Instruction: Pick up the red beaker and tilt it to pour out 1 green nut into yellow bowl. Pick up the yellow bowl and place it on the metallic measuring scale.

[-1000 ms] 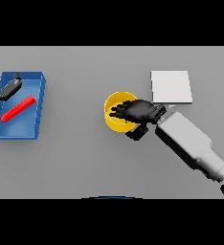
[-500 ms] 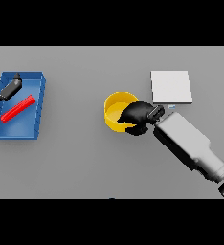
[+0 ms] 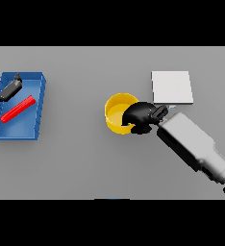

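The right hand [image 3: 142, 116], over the yellow bowl [image 3: 117, 111] a second ago, now has its fingers curled around the rim, ready for lifting toward the scale [image 3: 172, 87].

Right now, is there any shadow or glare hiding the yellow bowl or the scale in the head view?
Head view: lighting is flat and even, with no glare; the yellow bowl is hidden only at its right rim, by the right hand, not by shadow; the metallic measuring scale reads as a plain pale square, fully visible; the left hand is cut by the frame's left edge over the blue tray.
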